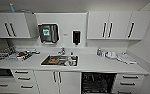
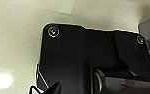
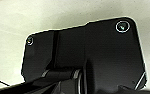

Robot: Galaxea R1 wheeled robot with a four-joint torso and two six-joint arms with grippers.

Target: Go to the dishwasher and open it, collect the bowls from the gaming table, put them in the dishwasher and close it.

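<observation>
A white kitchen desk [image 1: 96,65] spans the head view beneath white wall cabinets [image 1: 118,25], with a steel sink [image 1: 59,60] set in near its middle. The dishwasher [image 1: 98,83] stands open under the desk, right of the sink's double-door cabinet [image 1: 57,82], its dark interior and wire racks exposed. The state of either claw cannot be determined; both wrist views show pale speckled floor [image 2: 16,45].

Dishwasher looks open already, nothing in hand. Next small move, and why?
Probably turn the base away from the counter and head off for the bowls. In the head view the dishwasher shows a dark open cavity with racks, so the opening step looks done, and no lime or yellow bowl can be made out on the worktop.
</observation>
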